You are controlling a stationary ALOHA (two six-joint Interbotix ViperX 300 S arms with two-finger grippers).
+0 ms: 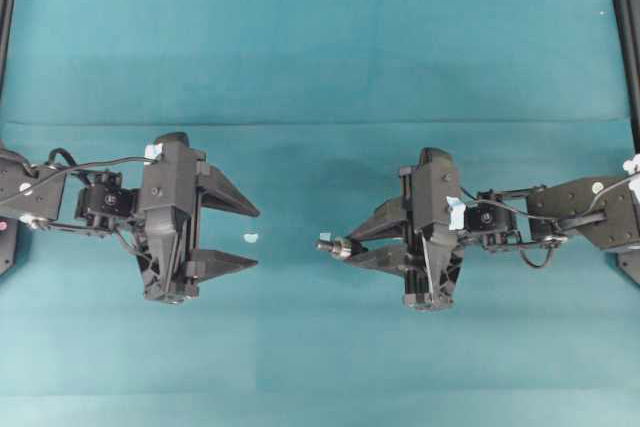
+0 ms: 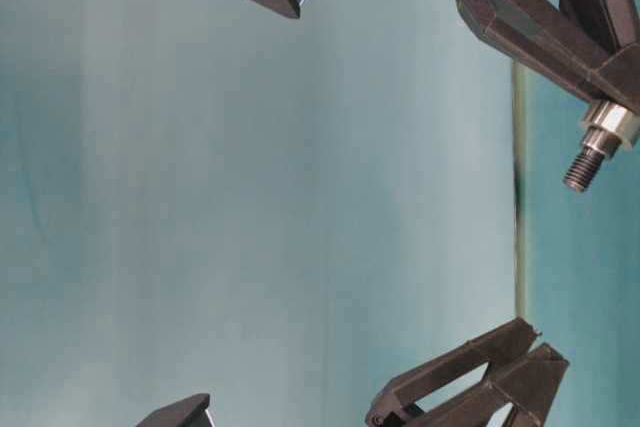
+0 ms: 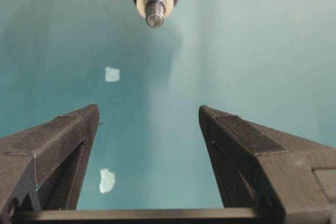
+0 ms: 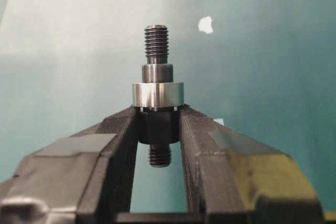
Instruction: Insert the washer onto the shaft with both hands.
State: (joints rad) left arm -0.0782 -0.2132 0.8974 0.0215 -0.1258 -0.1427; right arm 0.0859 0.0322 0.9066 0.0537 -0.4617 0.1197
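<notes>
Already the washer point(image 4: 157, 95) sits on the shaft point(image 4: 156, 45), clamped centre-frame by the right gripper point(image 4: 157, 129), tip toward the wide, empty left gripper point(image 1: 245, 237)

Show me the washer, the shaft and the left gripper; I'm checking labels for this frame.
washer point(image 4: 157, 95): right wrist view, front face of the shiny ring.
shaft point(image 4: 156, 43): right wrist view, threaded tip above the ring.
left gripper point(image 1: 228, 232): overhead view, gap midway between its open fingertips.
</notes>
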